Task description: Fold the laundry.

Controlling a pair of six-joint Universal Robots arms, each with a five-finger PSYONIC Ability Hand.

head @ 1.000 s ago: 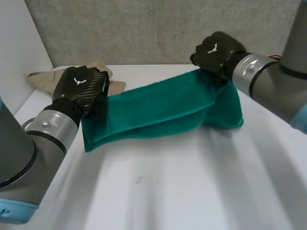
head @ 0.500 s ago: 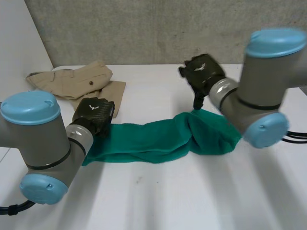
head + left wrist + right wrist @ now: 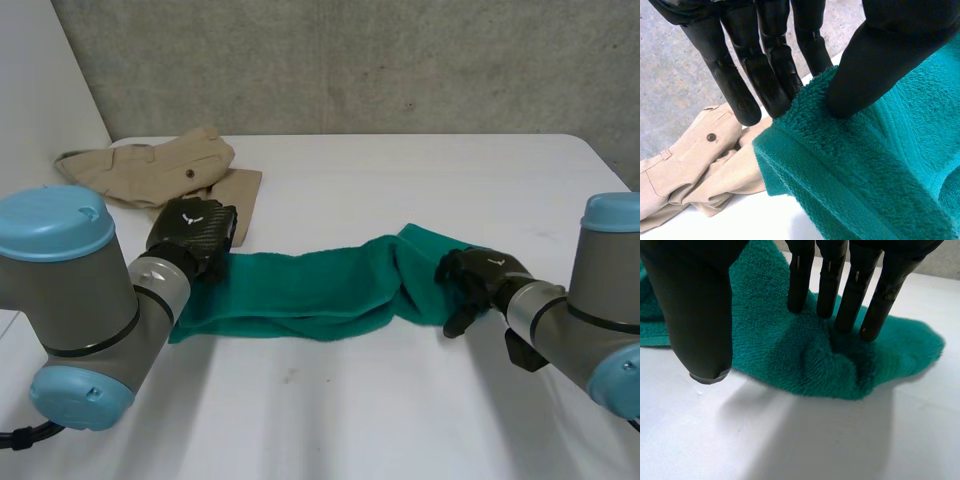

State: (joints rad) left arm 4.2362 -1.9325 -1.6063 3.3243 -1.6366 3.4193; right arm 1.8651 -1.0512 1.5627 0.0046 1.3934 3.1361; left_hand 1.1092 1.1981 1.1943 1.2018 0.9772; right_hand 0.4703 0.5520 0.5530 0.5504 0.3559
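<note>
Table [image 3: 400,165]: white, carrying both pieces of laundry; its near half is bare.

Green towel [image 3: 300,290]: lies across the middle of the table as a long, rumpled band between the two hands. Layers show along its near edge, so it looks doubled lengthwise. The end by the right hand is bunched into a lump.

Beige garment [image 3: 160,170]: a crumpled heap at the far corner of the table on the left arm's side, just behind the towel's end, with neither hand on it.

Left hand [image 3: 190,235]: at the towel's end nearest the beige garment. In its wrist view the thumb [image 3: 875,65] presses down on top of the towel's edge and the straight fingers [image 3: 765,80] stand behind that edge, so the terry is pinched between them.

Right hand [image 3: 480,280]: at the bunched opposite end. Its fingers [image 3: 840,290] are straight, their tips resting on the pile. The thumb [image 3: 695,315] hangs apart over bare table, so the hand grips nothing.

Done so far: at most one rough lengthwise fold of the towel, by my reading, and an untidy one.

Left to do: probably smoothing the band flat, squaring the bunched end, and folding it end over end. After that comes the beige garment, which looks untouched. The task seems early, well short of half.
</note>
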